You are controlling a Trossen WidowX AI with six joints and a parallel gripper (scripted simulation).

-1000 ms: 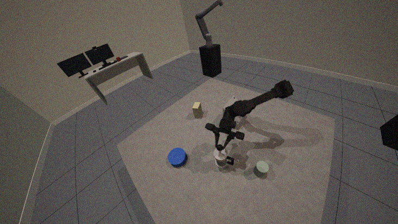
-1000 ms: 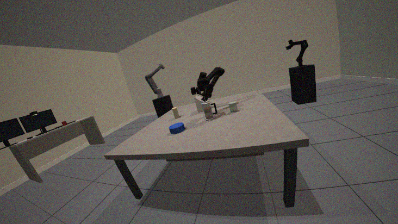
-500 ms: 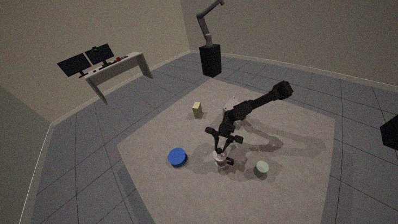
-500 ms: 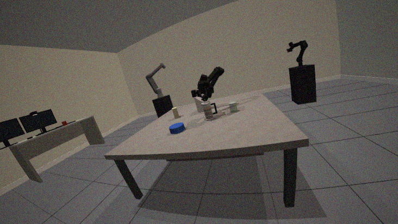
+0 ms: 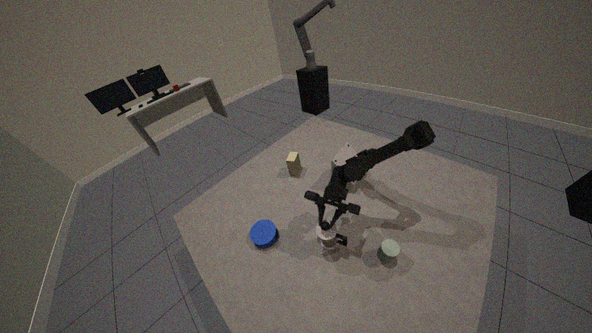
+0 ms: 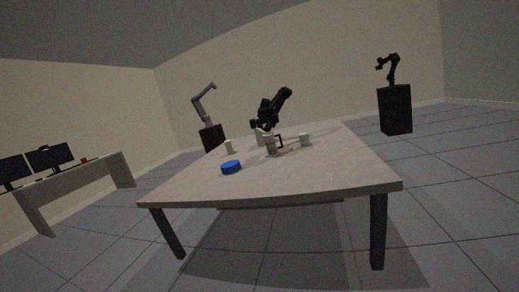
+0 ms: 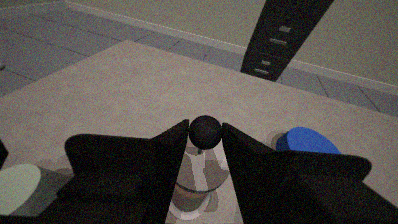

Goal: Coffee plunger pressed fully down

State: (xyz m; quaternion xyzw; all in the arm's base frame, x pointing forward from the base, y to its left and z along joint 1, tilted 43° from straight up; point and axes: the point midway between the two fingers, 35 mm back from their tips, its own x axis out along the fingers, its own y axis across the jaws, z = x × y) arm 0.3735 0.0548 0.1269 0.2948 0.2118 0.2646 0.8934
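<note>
Tool state: the tool [image 7: 205, 134] is standing partly closed, its two dark fingers pinching the plunger knob [image 7: 205, 131] from either side.
Knob: a small dark ball, sitting right at the fingertips in the wrist view; being round and smooth-looking, it is probably slippery under a sideways pinch.
Rod: a thin stem is showing just below the knob, with only a short length visible above the lid, so the plunger is likely nearing the bottom of its travel.
Coffee press: the coffee press [image 6: 270, 144] is standing upright on the table [image 6: 327, 173], roughly mid-table, directly under the tool.
Handle: the press's dark handle [image 5: 342, 238] is sticking out to one side, untouched.
Neighbours: a blue disc [image 5: 264, 233] is lying near on one side and a pale green cylinder [image 5: 390, 248] near on the other, both apart from the press; a yellow block [image 5: 293, 162] is sitting farther back.
Handling: the body is looking tall and narrow with glass-like walls, so it is probably light, fragile and easy to tip.
Where to hold: staying on the knob alone and pushing straight along the rod is looking safest; any sideways load could slide or topple the press.
Release: opening the fingers straight apart should be enough to free the ball.
</note>
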